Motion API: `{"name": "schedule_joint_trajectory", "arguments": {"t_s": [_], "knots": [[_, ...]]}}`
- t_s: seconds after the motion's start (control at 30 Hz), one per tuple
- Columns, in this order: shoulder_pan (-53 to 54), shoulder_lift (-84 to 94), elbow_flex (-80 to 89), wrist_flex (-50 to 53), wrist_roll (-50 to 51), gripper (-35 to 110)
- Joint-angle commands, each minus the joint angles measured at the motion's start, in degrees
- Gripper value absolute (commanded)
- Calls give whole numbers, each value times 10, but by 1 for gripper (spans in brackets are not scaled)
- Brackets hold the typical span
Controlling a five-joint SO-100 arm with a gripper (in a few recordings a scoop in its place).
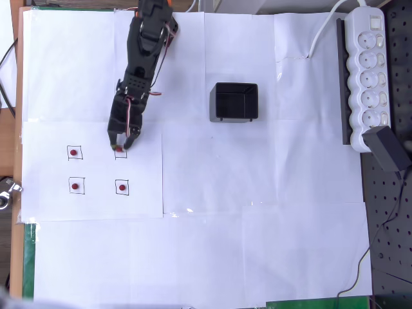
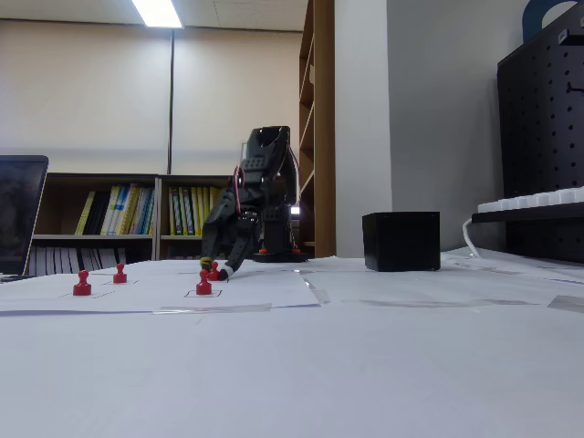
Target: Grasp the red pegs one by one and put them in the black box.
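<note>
Jaws spread a little, one finger either side of a red peg, tips down at the paper; contact with the peg not clear enough to call a pinch. Gripper [image 1: 123, 143] low over the upper right square of four pencilled squares on the white paper [image 1: 257, 257], black arm [image 1: 143, 58] reaching down from the top edge of the overhead view. Four red pegs counted, one per square: nearest in the fixed view, the front left peg [image 2: 82, 284] and the front right peg [image 2: 203, 284], both upright on round bases, long axis vertical, knob on top; from above the same two seen as round dots at lower left [image 1: 75, 187] and lower right [image 1: 121, 187]. Further back, the rear left peg [image 2: 119, 274], also upright, a dot at upper left [image 1: 73, 153] from above. The fourth peg [image 1: 119, 149] between the fingers, mostly hidden from above, upright beside the fingertips in the fixed view [image 2: 213, 270]. One black box [image 1: 234, 102], open top, standing well apart to the right of the pegs in the overhead view, interior dark with nothing visible inside; a closed black cube from the side [image 2: 401, 241]. Farthest right, one white power strip [image 1: 368, 77] and one black adapter [image 1: 389, 148] at its end.
</note>
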Motion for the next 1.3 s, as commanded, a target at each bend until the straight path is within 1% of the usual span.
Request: {"name": "schedule_joint_trajectory", "arguments": {"t_s": [0.0,0.03,0.07,0.13,0.17,0.23,0.3,0.43,0.57,0.63,0.7,0.83,0.93,1.03,1.17,1.27], "knots": [[-87,-103,163,415,-76,0],[-145,-104,231,525,-125,0],[-198,-101,283,592,-174,0],[-323,-97,373,677,-292,0],[-372,-86,404,694,-339,0],[-459,-76,459,694,-413,0],[-524,-47,521,694,-473,0],[-617,17,608,693,-516,0],[-645,80,616,655,-512,0],[-639,120,601,599,-504,0],[-629,146,597,567,-494,0],[-606,190,596,533,-475,1],[-599,227,595,537,-460,8],[-603,255,598,574,-445,14],[-600,253,637,597,-454,17],[-594,205,702,629,-455,17]]}}
